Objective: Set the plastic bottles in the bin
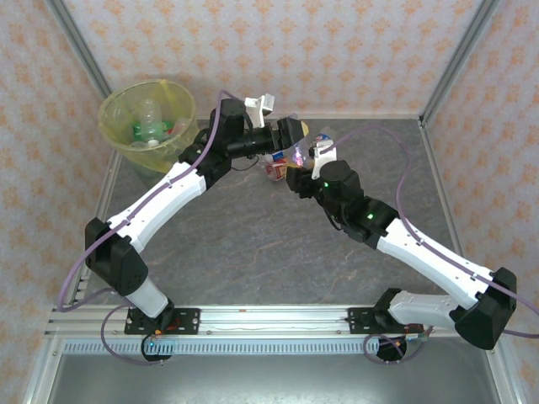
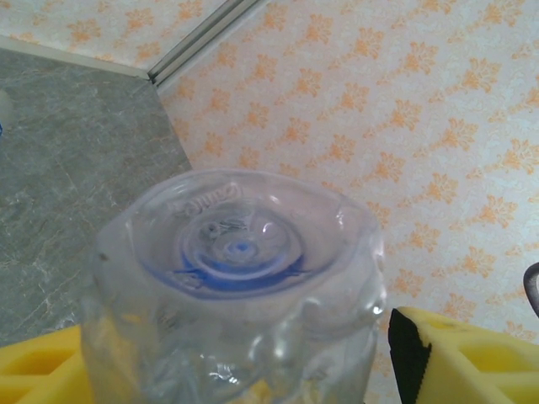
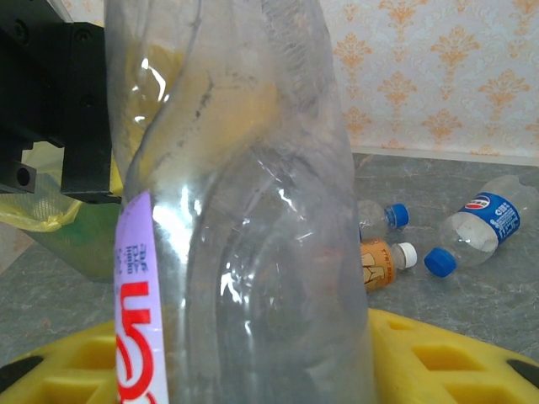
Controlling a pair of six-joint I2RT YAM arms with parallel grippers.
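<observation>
Robot lab test cell, dressed to look like a room. Walls (image 1: pixel 337 50) were flat panels printed with an orange floral wallpaper pattern, set in bare aluminium posts (image 1: pixel 79 46). Table (image 1: pixel 253 252) was a grey stone-look sheet boxed in by that frame. Two white-and-black arms, left arm (image 1: pixel 160 202) and right arm (image 1: pixel 429 257), were bolted to a metal rail (image 1: pixel 269 318) at the near edge. Purple cables (image 1: pixel 219 109) looped loose off them. Green lights (image 1: pixel 368 217) glowed on the right arm. Bin (image 1: pixel 135 164) with a yellow bag stood far left. Loose bottles (image 3: pixel 480 223) lay on the far table.
</observation>
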